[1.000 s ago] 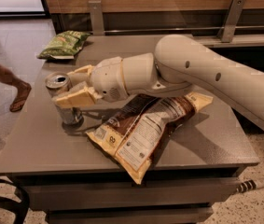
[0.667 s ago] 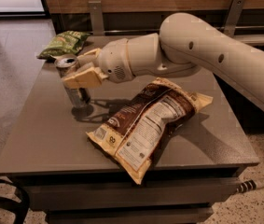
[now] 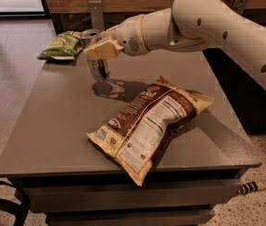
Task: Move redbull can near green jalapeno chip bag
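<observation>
The redbull can (image 3: 97, 66) is a slim silver can with dark panels, held upright a little above the grey table (image 3: 52, 126). My gripper (image 3: 99, 48) is shut on the can near its top, coming in from the right. The green jalapeno chip bag (image 3: 63, 45) lies at the table's far left corner, just left of the can. The can's shadow falls on the table below it.
A large brown and cream-yellow bag (image 3: 149, 124) lies across the middle front of the table. A wooden wall with metal posts (image 3: 95, 11) runs behind. The floor shows left of the table. A cable plug (image 3: 252, 187) lies on the floor at the right.
My gripper has carried the can up and away from the near left of the table toward the far left, closer to the green bag. The brown bag has not moved.
</observation>
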Controlling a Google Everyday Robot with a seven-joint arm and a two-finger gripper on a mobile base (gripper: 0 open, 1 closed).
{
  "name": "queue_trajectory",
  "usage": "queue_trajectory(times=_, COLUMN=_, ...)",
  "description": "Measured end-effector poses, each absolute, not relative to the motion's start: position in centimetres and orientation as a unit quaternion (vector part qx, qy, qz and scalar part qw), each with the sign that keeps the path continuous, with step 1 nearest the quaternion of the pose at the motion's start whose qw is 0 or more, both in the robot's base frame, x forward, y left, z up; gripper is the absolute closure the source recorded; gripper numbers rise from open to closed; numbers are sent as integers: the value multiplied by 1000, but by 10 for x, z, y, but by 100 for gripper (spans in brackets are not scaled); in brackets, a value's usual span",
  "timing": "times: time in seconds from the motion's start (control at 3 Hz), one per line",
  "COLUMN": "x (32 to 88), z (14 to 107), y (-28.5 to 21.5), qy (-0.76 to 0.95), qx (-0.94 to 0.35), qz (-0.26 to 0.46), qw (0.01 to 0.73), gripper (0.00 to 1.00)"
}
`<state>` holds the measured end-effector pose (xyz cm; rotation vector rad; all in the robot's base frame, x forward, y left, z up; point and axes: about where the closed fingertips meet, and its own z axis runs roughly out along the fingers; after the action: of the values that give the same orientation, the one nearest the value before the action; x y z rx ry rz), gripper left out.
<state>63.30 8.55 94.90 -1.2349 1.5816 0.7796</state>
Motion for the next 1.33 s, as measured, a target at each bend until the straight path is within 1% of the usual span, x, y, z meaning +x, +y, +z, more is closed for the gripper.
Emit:
queue_trajectory(times=0.33, x=681, z=948, y=62, qy=656, qx=-474, qz=293, qw=508, gripper=100)
queue_trajectory(times=0.67, x=707, z=946, y=52, qy=659, qx=-457, qz=278, qw=529, gripper=100)
queue_trajectory(times=1.0, x=736, z=945, y=49, qy=665, qx=-450, qz=251, qw=541, gripper=100)
queue_trajectory(times=1.33, x=769, z=941, y=71, qy=670, qx=-455, qz=252, qw=530, gripper=100)
